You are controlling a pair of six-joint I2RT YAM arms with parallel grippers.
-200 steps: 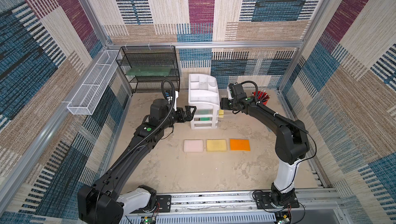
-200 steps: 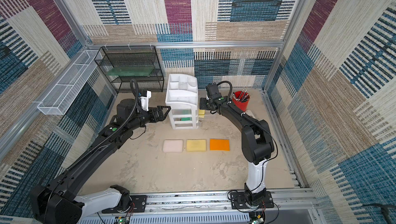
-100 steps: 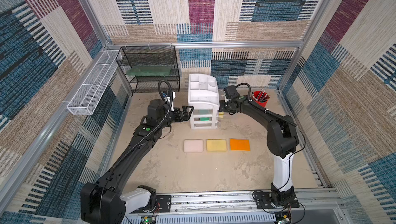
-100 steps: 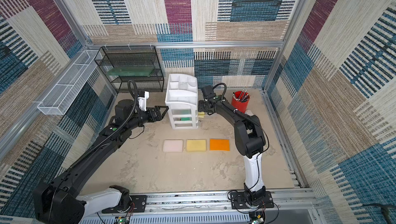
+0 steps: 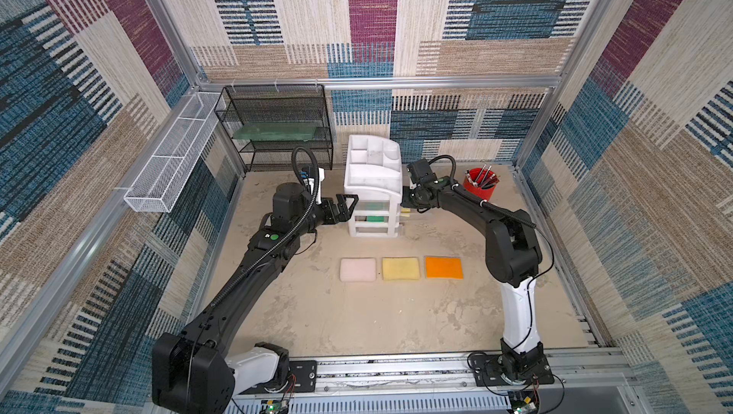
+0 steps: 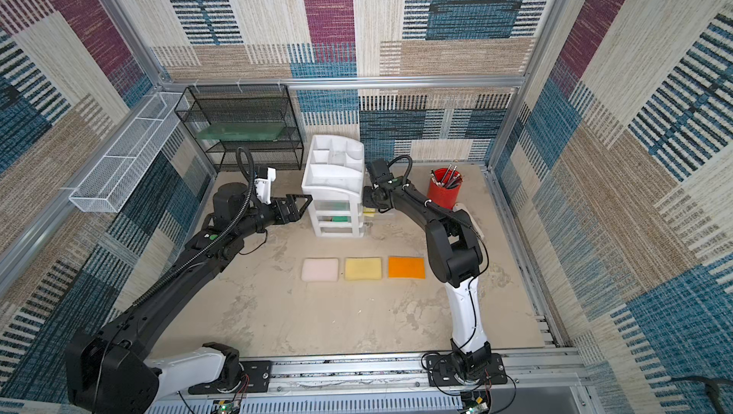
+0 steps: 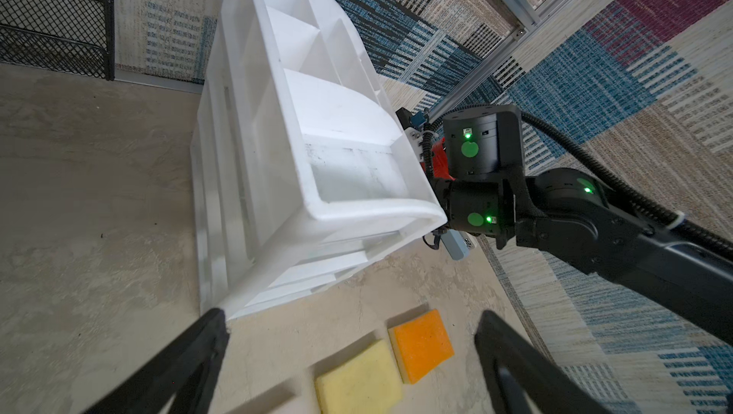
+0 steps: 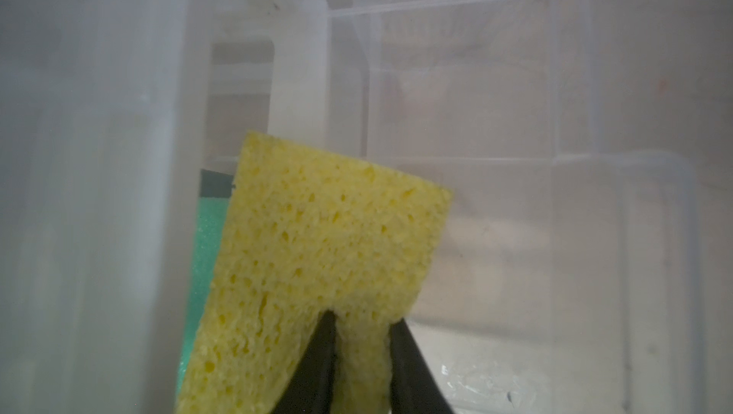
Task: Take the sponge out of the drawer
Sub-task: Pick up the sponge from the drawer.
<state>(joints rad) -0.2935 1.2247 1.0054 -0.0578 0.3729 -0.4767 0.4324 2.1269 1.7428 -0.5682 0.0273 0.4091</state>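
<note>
A small white drawer tower (image 5: 372, 194) stands near the back of a sandy worktop (image 5: 357, 321), with a robot arm at each side of it. The sponge (image 8: 317, 269) is plain yellow, with a separate green thing behind it in the tower. In the right wrist view it fills the foreground, inside or at the mouth of a clear plastic drawer. In both top views only a yellow sliver (image 5: 405, 214) shows at the tower's right side.

The right claw (image 8: 363, 356) is pinched on one edge of the sponge; the foam bulges between its two black fingers (image 8: 317, 356). The left claw (image 5: 346, 206) hovers wide apart and empty, just beside the tower's left side.

The sponge looks light, soft and porous. It squashes under the pinch, so it will likely bend and drag on the drawer wall rather than slide cleanly. A deeper hold across its thickness, nearer the middle, would probably be steadier than this edge grip.

A second ago the right claw was much wider and sat a little away from the tower, with the yellow sponge showing beyond it. It has since moved in against the tower and closed. The left arm has shifted slightly, its claw unchanged. Three other sponges, pink (image 5: 357, 269), yellow (image 5: 400, 268) and orange (image 5: 444, 267), lie in a row in front, unmoved.
</note>
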